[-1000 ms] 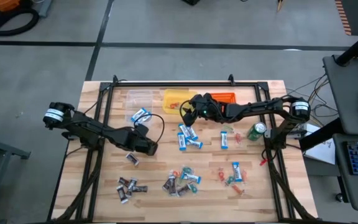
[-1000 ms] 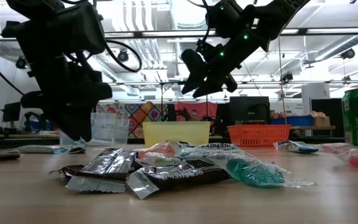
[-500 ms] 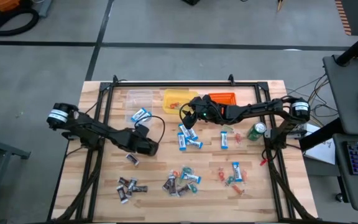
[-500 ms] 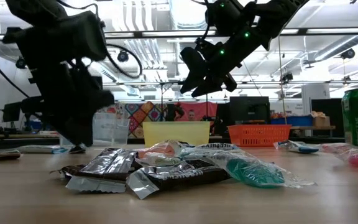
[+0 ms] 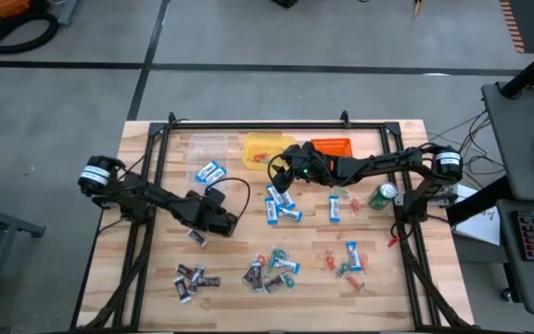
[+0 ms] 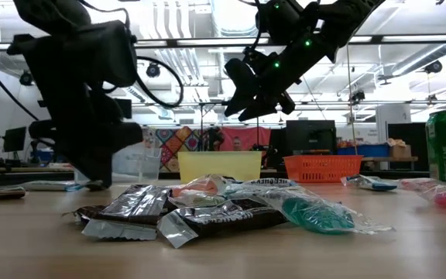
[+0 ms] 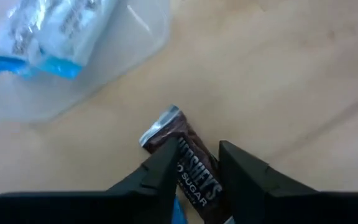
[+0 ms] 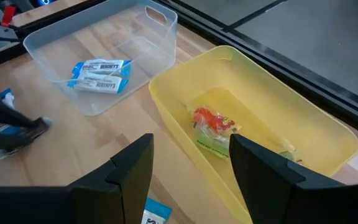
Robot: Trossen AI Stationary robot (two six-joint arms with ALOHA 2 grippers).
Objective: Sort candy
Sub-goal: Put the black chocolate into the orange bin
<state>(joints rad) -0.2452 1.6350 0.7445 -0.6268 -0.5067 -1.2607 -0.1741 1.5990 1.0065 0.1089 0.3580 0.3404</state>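
Overhead, the left pincer [image 5: 219, 223] has crept a little toward the middle of the tabletop [image 5: 156, 269] over the last second and hangs just above a lone brown candy [image 5: 197, 237] in the left half. The right pincer [image 5: 284, 163] has barely moved and still hovers beside the yellow tub [image 5: 260, 147] near the far edge. A clear tub [image 5: 208, 145] and an orange tub [image 5: 334, 145] flank the yellow one. Blue-and-white candies [image 5: 280, 204] lie mid-tabletop; mixed heaps [image 5: 269, 269] sit toward the near edge.

From tabletop height, the left arm has dropped lower; a heap of brown wrappers [image 6: 184, 213] fills the foreground, and the right pincer stays raised above the tubs.

Through the left wrist camera, the fingers [image 7: 241, 171] straddle the brown candy [image 7: 191, 168], narrowly apart and not yet closed on it. A pickup looks imminent.

Through the right wrist camera, the fingers [image 8: 263, 165] stand wide and hold nothing, over the yellow tub with red and green sweets [image 8: 213, 130] inside; blue-and-white candies [image 8: 98, 73] rest in the clear tub. That drop-off looks finished.
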